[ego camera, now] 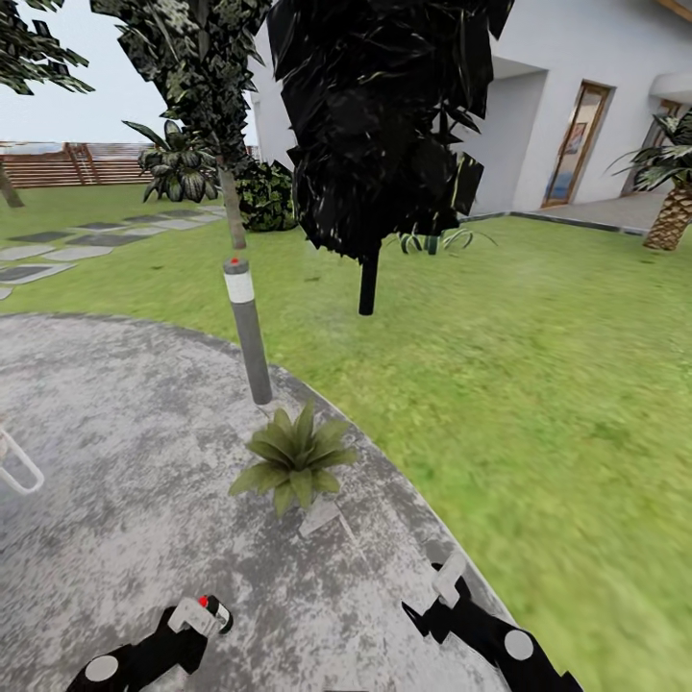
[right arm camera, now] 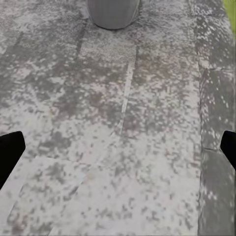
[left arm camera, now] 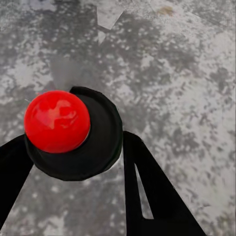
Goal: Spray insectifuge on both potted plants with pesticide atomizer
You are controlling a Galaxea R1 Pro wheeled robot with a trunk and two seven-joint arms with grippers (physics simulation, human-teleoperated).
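Far left first: left tool clenched on the pesticide atomizer, low over the grey stone patio at the near edge of the scene. In the left wrist view, black fingers on either side of a black round cap with a red button on top. Judged from that end-on look: long axis close to upright, red end up and turned back toward the wrist. Which way the spray outlet faces: cannot tell.

Further right and farther off: potted plant on the patio, well apart from the atomizer, with a grey bollard just beyond it.

Right again: right tool released, jaws wide apart, nothing between them, held over bare stone near the patio's right rim.

Likely trouble from here:
- Pressing the button from this far, or with the outlet turned elsewhere: mist onto stone, leaves left partly bare.
- Grip so near the cap: possible tilt or slip on a swing toward the plant.
- Reaching past the plant: a knock against the bollard.
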